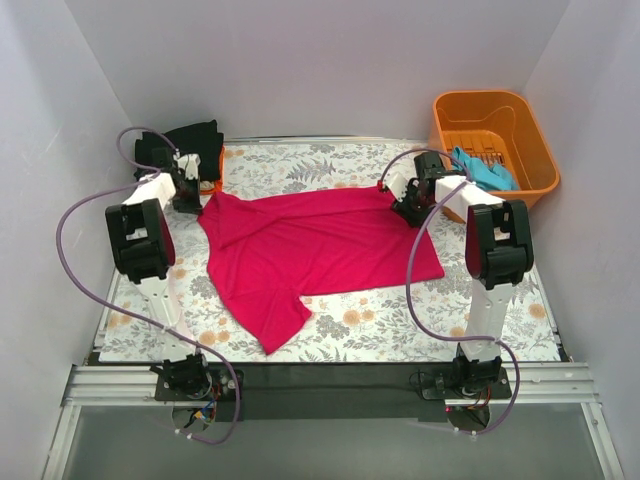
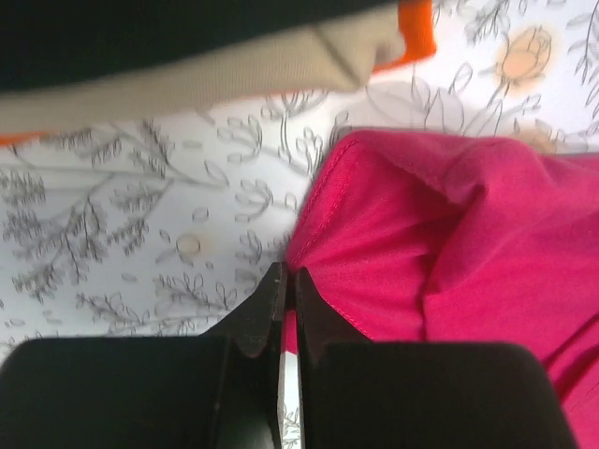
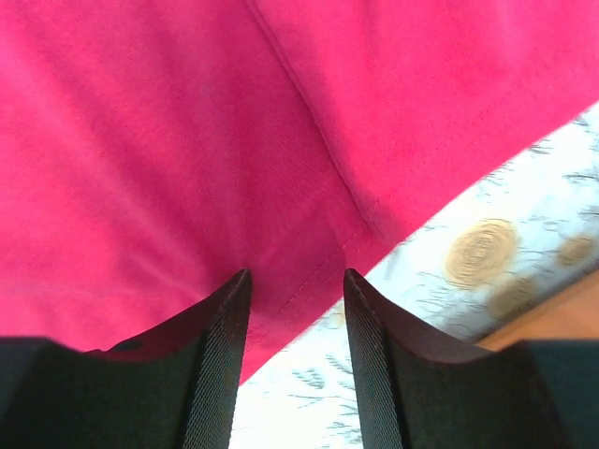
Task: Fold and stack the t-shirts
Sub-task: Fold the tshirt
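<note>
The magenta-pink t-shirt point(image 1: 310, 250) lies spread and partly folded on the floral table. My left gripper point(image 1: 192, 196) is at its far left corner; in the left wrist view the jaws point(image 2: 287, 277) are shut on the hem of the shirt point(image 2: 449, 243). My right gripper point(image 1: 408, 210) is at the shirt's far right corner; in the right wrist view it point(image 3: 297, 281) is open just above the hem point(image 3: 281, 140). The teal-blue t-shirt point(image 1: 482, 168) lies in the orange basket. Folded black point(image 1: 190, 140), white point(image 2: 187, 79) and orange point(image 2: 416, 33) shirts are stacked at the far left.
The orange plastic basket point(image 1: 520, 120) stands at the far right corner. White walls close in the table point(image 1: 400, 330) on the left, back and right. A dark rail point(image 1: 320, 385) with both arm bases runs along the near edge.
</note>
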Controlling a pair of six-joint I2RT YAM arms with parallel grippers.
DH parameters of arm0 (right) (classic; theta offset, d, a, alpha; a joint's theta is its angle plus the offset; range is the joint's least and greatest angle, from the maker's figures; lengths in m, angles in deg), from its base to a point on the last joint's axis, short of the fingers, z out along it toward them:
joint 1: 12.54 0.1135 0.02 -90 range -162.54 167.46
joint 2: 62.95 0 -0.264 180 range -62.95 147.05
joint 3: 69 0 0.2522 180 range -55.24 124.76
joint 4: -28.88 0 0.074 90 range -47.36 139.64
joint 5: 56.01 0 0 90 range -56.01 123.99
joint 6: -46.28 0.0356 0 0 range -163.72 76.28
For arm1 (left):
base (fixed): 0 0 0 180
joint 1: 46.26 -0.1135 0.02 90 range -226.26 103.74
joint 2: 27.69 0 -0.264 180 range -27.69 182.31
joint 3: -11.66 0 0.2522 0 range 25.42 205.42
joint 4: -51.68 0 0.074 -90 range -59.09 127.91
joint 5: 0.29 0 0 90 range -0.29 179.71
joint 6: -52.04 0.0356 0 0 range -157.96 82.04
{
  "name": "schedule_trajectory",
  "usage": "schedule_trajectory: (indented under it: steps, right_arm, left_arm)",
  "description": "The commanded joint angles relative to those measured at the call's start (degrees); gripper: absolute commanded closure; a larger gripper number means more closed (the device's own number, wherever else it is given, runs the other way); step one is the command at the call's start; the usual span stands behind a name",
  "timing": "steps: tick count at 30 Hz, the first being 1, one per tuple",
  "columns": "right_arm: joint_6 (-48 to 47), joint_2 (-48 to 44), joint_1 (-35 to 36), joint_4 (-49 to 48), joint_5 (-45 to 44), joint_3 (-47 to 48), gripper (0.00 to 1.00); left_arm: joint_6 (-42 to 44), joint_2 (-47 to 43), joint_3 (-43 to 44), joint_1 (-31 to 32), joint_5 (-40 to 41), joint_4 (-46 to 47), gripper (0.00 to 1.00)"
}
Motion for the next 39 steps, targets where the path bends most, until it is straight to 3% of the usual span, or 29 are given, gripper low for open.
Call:
schedule_trajectory:
  steps: [1, 5, 7, 11, 17, 23, 27, 31, 39]
  right_arm:
    - [3.4, -2.2, 1.6, 6.7, 4.8, -2.0, 0.55]
    - [5.4, -4.6, 2.4, 9.6, 7.0, -0.7, 0.52]
    - [5.4, -6.3, 2.3, 10.2, 6.2, -0.1, 0.52]
    - [4.4, -10.1, 2.1, 11.1, 5.3, -1.9, 0.51]
    - [2.8, -14.9, 2.1, 12.2, 3.5, -6.9, 0.51]
    - [2.0, -15.4, 2.1, 12.9, 1.8, -11.5, 0.56]
    - [3.1, -13.6, 2.2, 12.8, 2.7, -12.1, 0.68]
    - [3.0, -11.1, 2.1, 12.2, 0.5, -13.7, 0.73]
    - [3.8, -12.8, 2.6, 12.8, 0.7, -18.0, 0.7]
  left_arm:
    - [1.3, 2.9, 6.5, 1.0, -1.5, -3.1, 0.97]
    - [0.0, 7.0, 14.1, 1.8, -2.6, -6.7, 0.81]
    - [-0.6, 6.1, 15.4, 1.8, -2.9, -7.9, 0.66]
    - [-0.7, -0.6, 12.3, 1.6, -3.3, -6.4, 0.61]
    - [3.5, -13.0, 4.6, 1.5, -5.9, -11.7, 0.64]
    - [7.4, -22.1, -12.6, 1.6, -6.9, -14.4, 0.67]
    - [7.0, -24.3, -20.2, 1.9, -7.7, -12.2, 0.78]
    - [7.1, -24.4, -27.4, 1.9, -5.1, -9.0, 0.84]
    - [10.3, -25.5, -32.1, -2.5, 3.9, -7.2, 0.89]
